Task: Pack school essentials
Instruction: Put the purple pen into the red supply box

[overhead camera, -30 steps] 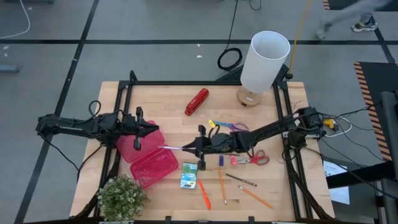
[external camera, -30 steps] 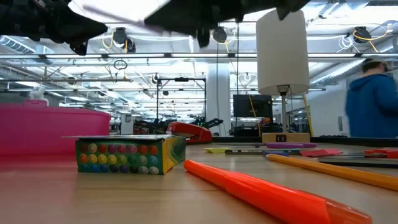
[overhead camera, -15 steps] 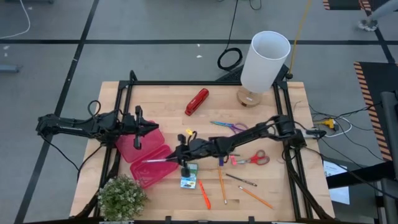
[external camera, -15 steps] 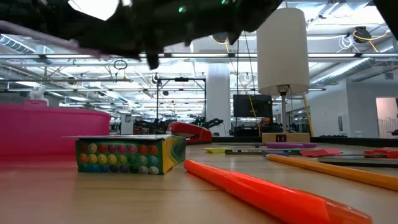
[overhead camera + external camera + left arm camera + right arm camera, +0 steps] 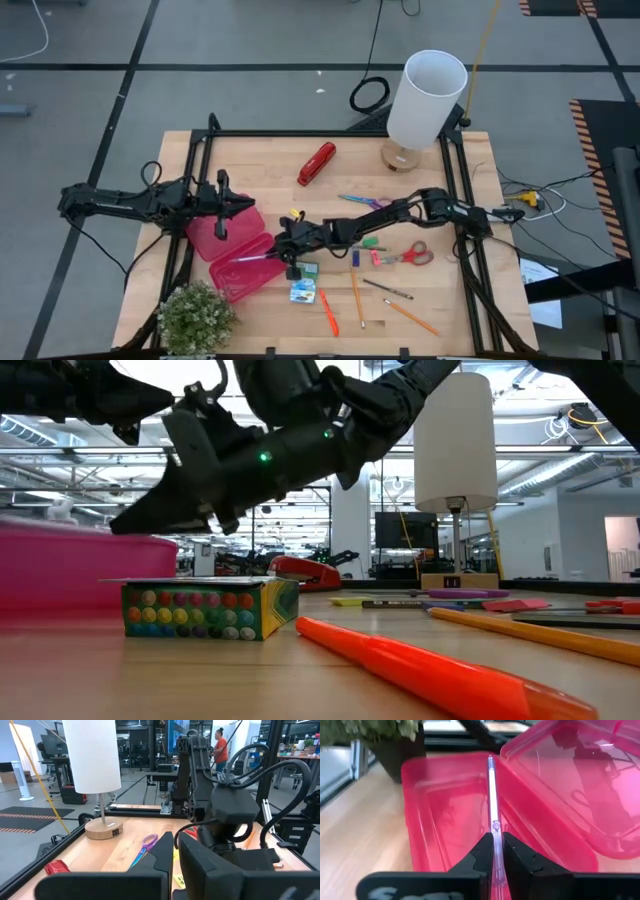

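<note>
The light wooden table stood on a grey floor in a big workshop hall. Over it we held a thin, pale translucent pen in the right gripper, fingers pinched on its rear end, the tip reaching out over the open tray of the translucent pink plastic case. In the high view the pen lay at about eight o'clock from the table's middle, above the case.

We judged the pen light, stiff and rather slick, so a grip this near its end would let it swing; a hold closer to mid-length would steady it. It should drop into the tray without harm.

At four o'clock from the gripper sat the small green-yellow crayon box, and farther toward five o'clock the orange pens. The red-handled scissors lay at three o'clock. The left gripper waited at the lid of the case, at eleven o'clock; we could not tell whether its fingers were apart.
</note>
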Action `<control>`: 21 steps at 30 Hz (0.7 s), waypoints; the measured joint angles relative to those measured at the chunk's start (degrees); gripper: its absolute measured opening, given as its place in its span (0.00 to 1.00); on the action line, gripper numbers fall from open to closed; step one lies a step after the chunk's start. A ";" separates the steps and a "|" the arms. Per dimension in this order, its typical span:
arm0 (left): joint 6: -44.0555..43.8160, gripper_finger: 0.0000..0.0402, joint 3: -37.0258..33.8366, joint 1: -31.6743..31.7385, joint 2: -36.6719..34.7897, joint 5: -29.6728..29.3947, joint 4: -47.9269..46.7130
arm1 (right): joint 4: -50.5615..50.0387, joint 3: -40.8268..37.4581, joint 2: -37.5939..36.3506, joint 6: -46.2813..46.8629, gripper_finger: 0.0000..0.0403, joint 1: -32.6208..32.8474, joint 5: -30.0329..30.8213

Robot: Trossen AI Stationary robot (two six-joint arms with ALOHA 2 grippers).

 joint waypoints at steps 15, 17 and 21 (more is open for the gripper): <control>-0.03 0.08 0.00 0.00 0.00 0.00 -0.04 | -3.09 -0.01 0.05 -3.00 0.08 -0.16 -2.62; -0.04 0.08 0.00 -0.02 0.00 0.00 -0.04 | -3.59 -0.01 0.05 -3.44 0.11 -0.09 -2.59; -0.04 0.08 0.00 -0.01 0.00 0.00 -0.11 | -3.73 -0.01 0.05 -3.81 0.22 -0.07 -2.57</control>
